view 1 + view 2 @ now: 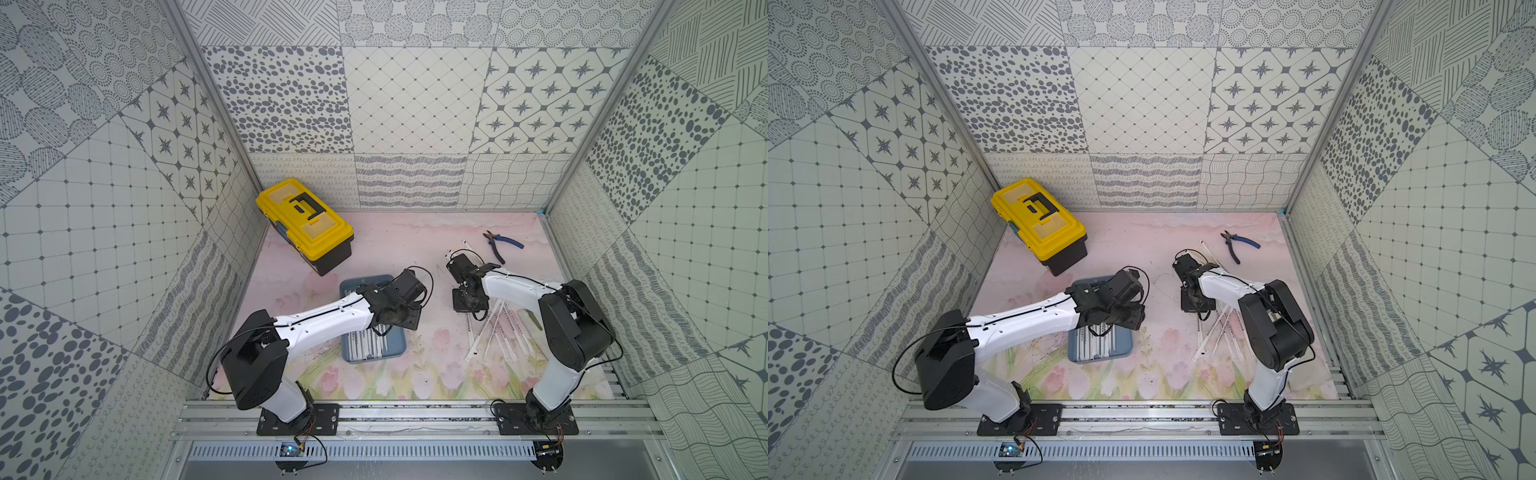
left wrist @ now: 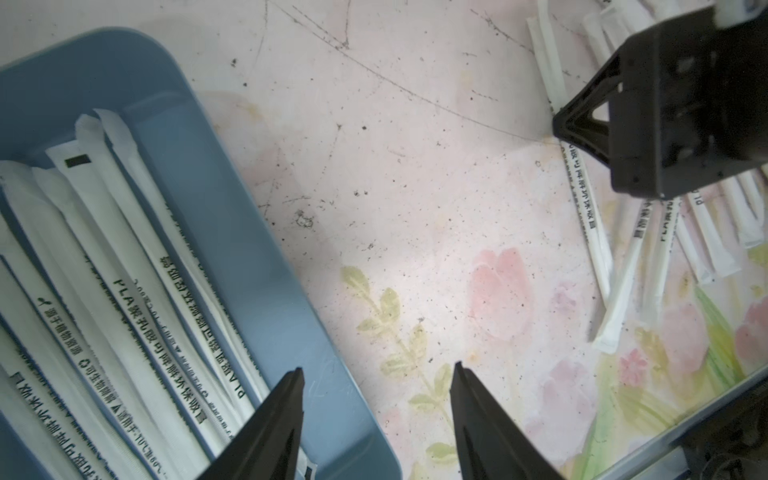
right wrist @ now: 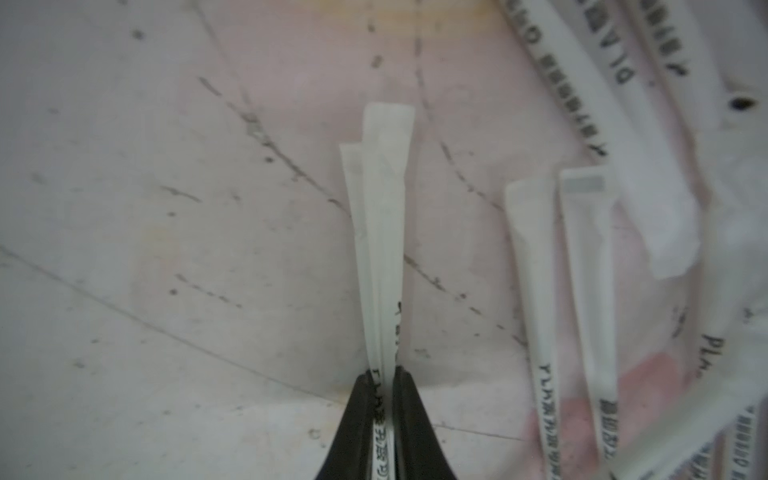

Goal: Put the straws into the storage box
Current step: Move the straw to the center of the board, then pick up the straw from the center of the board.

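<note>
- Pinched straw [image 3: 384, 232]: clamped between the closed jaws of the right gripper [image 3: 384, 374]. Its free end projects ahead of the fingertips over the floral mat [image 2: 415, 187]. A second wrapper end lies against it, so the pinch may hold two; this cannot be settled.
- Loose straws [image 1: 498, 328]: fanned on the mat just beside the right gripper, several crossing or touching.
- Storage box [image 1: 401, 348]: well apart from the right gripper and directly beneath the left one.
- Stored straws [image 2: 124, 291]: lying lengthwise and close together inside the box.
- Step in hand, as judged: pick-up from the pile, with the grasp made and the carry not yet begun.
- Next move, as judged: lift without dragging neighbouring straws, cross to the box, and align the straw with those stored before letting go.
- Left gripper [image 2: 378, 368]: jaws parted and holding nothing. One finger hangs over the box interior, the other over the mat.
- Arm pose: the right wrist is bent down to the mat, and the left forearm reaches across the box.
- Yellow toolbox [image 1: 305, 220] and pliers [image 1: 500, 245]: well apart from both grippers.
</note>
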`<action>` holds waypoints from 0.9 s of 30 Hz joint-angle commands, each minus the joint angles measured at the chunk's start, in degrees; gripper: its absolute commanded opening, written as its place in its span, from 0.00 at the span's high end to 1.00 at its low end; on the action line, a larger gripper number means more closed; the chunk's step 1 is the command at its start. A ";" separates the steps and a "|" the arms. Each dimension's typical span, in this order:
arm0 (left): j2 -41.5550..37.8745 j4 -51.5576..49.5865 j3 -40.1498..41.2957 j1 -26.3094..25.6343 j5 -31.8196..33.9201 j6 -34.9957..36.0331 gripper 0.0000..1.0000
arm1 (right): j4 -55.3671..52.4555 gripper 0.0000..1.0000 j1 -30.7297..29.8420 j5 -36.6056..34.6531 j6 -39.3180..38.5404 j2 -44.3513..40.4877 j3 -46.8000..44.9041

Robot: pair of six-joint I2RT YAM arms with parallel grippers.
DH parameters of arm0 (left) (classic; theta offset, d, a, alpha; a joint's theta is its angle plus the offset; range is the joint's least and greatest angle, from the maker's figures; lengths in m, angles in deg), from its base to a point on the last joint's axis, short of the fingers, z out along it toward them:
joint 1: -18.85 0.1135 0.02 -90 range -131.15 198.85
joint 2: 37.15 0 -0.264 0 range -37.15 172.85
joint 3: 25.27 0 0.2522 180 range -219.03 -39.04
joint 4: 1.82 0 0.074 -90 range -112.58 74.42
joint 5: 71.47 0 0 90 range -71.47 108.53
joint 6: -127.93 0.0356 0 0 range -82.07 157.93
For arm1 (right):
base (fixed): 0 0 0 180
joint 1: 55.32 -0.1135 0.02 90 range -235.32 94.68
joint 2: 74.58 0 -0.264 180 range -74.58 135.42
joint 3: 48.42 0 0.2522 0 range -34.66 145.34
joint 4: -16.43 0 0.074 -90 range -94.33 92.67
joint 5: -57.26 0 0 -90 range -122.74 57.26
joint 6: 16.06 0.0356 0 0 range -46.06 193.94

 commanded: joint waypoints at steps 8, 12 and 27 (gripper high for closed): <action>-9.50 -1.03 7.88 8.35 -0.38 0.82 0.39 | 0.26 0.62 -4.28 4.95 4.26 -2.02 7.56; -10.72 -0.56 9.55 9.70 -1.28 0.34 0.39 | -0.26 0.64 -4.66 5.40 4.13 -3.21 4.64; -13.16 -0.22 12.15 11.80 -2.53 -0.49 0.39 | 6.78 0.76 -6.81 3.95 9.16 5.99 3.90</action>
